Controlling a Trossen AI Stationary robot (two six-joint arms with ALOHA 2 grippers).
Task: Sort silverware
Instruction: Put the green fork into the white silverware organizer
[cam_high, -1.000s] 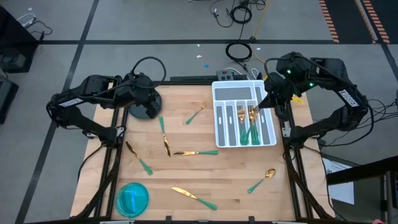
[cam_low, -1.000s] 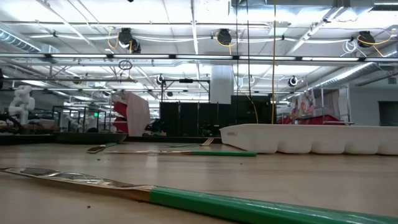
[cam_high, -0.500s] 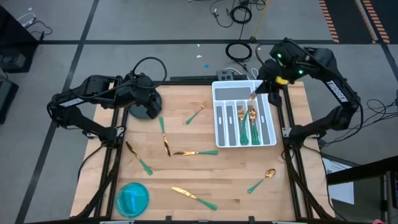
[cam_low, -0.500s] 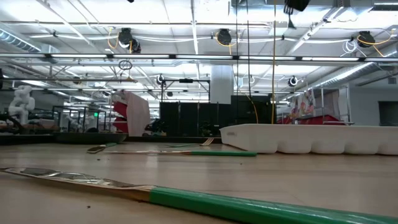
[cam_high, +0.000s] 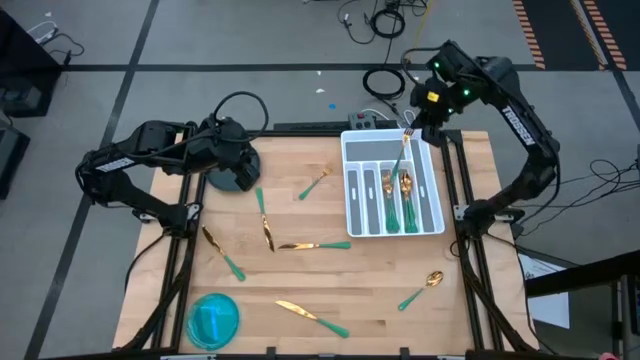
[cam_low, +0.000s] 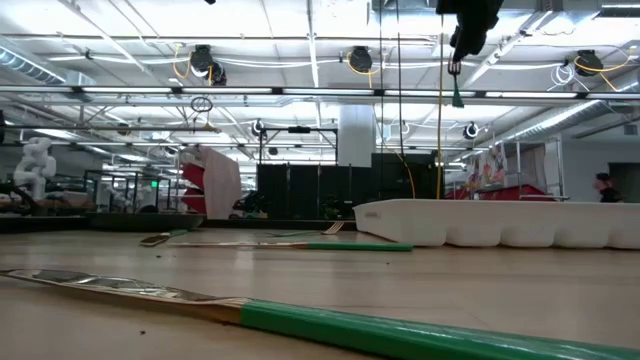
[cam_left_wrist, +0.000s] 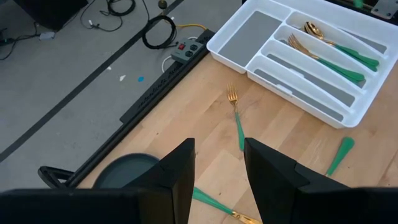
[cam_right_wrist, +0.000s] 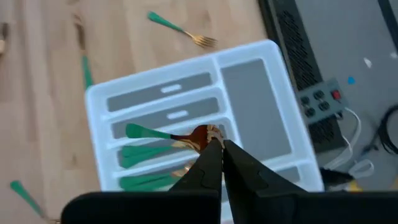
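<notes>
The silverware has gold heads and green handles. Several pieces lie flat on the wooden table, among them a fork (cam_high: 314, 185), a knife (cam_high: 312, 318) and a spoon (cam_high: 422, 290). More pieces lie in the slots of the white tray (cam_high: 350, 150). My right gripper (cam_high: 408, 133) is high above the tray's far end, shut on a fork (cam_right_wrist: 168, 133). My left gripper (cam_left_wrist: 217, 171) hangs open over the table's far left part, above a fork (cam_left_wrist: 236, 118), and holds nothing. My right gripper pinches the fork's gold head (cam_right_wrist: 200, 134) between its two fingers. The fingers come from above, slanting down. The green handle (cam_low: 457, 97) hangs below the fingers, and the whole fork is lifted clear of the tray.
A blue bowl (cam_high: 213, 318) sits at the near left corner. A dark round base (cam_high: 232, 176) stands at the far left under my left arm. A power strip (cam_high: 372, 121) and cables lie on the floor beyond the far edge. Bare wood shows at the table's middle.
My right gripper, still shut on the fork, has swung from over the tray's right slots toward the far edge and a little left, to above the tray's far end. It has come into the low view from the top, and the fork hangs below it.
</notes>
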